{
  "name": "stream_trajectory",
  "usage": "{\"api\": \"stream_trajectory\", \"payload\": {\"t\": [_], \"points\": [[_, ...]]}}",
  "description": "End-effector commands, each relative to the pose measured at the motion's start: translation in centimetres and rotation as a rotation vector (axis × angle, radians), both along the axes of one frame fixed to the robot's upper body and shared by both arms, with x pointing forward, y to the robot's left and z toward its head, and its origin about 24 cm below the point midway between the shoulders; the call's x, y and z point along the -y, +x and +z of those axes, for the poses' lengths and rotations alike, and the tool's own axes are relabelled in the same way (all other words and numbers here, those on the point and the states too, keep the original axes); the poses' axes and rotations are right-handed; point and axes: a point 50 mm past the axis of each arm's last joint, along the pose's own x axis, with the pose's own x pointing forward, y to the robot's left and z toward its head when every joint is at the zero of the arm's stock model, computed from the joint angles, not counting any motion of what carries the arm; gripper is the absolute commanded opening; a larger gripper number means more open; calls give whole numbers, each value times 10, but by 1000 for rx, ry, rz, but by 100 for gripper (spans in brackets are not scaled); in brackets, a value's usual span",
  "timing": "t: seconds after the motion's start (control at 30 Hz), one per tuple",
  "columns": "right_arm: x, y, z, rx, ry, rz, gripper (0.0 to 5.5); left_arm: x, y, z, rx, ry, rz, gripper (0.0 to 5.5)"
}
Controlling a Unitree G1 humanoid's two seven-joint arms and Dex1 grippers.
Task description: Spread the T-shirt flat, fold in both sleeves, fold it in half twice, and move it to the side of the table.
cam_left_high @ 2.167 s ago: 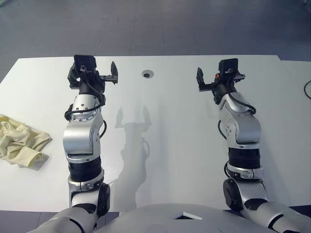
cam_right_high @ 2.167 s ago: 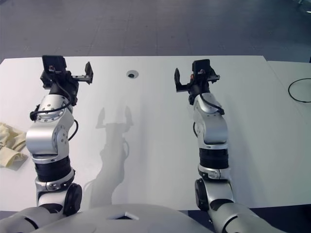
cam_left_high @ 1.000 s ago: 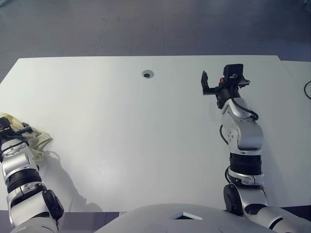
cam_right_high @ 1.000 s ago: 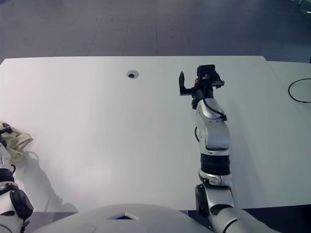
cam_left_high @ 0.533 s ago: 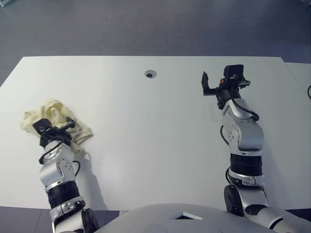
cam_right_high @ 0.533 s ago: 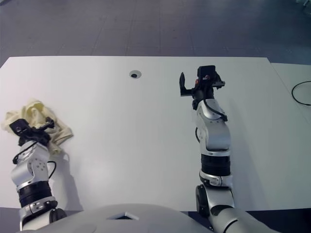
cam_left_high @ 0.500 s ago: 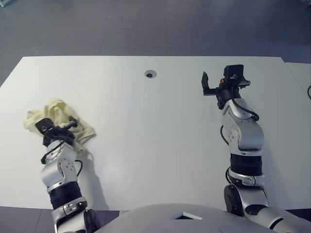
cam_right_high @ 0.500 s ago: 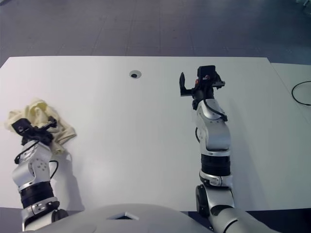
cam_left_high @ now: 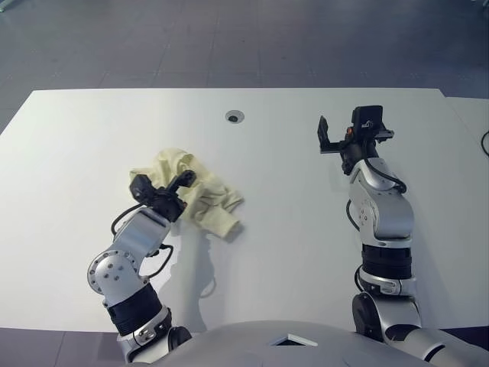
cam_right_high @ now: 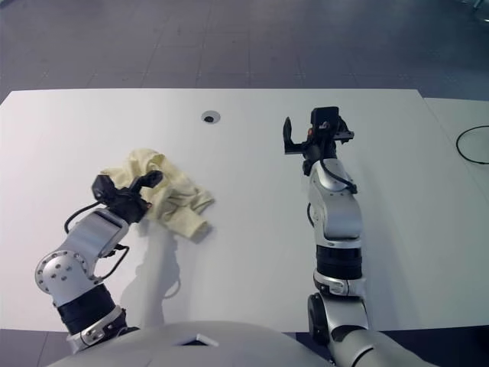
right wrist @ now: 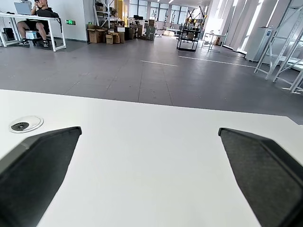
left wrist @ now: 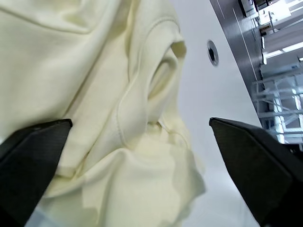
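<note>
Left tool [cam_left_high: 163, 183] gaped open, fingers straddling crumpled cream T-shirt [cam_left_high: 208, 197], left of table [cam_left_high: 76, 130] centre. Heap's long axis ran far-left to near-right. Right tool [cam_left_high: 353, 138] open above far-right area, well apart.

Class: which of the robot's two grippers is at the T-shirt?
The left gripper, against the crumpled yellow T-shirt; the right gripper is far from it, over bare white table.

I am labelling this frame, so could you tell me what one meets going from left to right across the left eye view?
left gripper → round port in the table → right gripper → black cable at the right edge. The T-shirt is left out: it lies under the left gripper and reaches as far right as the port.
</note>
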Motion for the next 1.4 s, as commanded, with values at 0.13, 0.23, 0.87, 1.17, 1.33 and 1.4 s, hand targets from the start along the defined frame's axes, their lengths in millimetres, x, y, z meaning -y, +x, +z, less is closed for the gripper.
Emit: {"api": "stream_trajectory", "payload": {"t": [0.13,0.23,0.87,1.17,1.33,1.4], "points": [[-34,-2,14,32,15,317,538,-27,39,74,405,265,-141,540],[-57,-3,14,9,-17,498,538,-43,52,129,653,361,-152,540],[-95,-34,-72,-320,-319,1132,538,-66,82,138,743,907,-51,540],[-36,-23,-83,-400,-563,1152,538,-63,79,133,747,939,-139,540],[-16,-24,-73,-418,-611,1237,538,-53,73,123,746,957,-277,540],[-10,-22,-65,-418,-615,1272,538,-51,71,113,731,983,-358,540]]}}
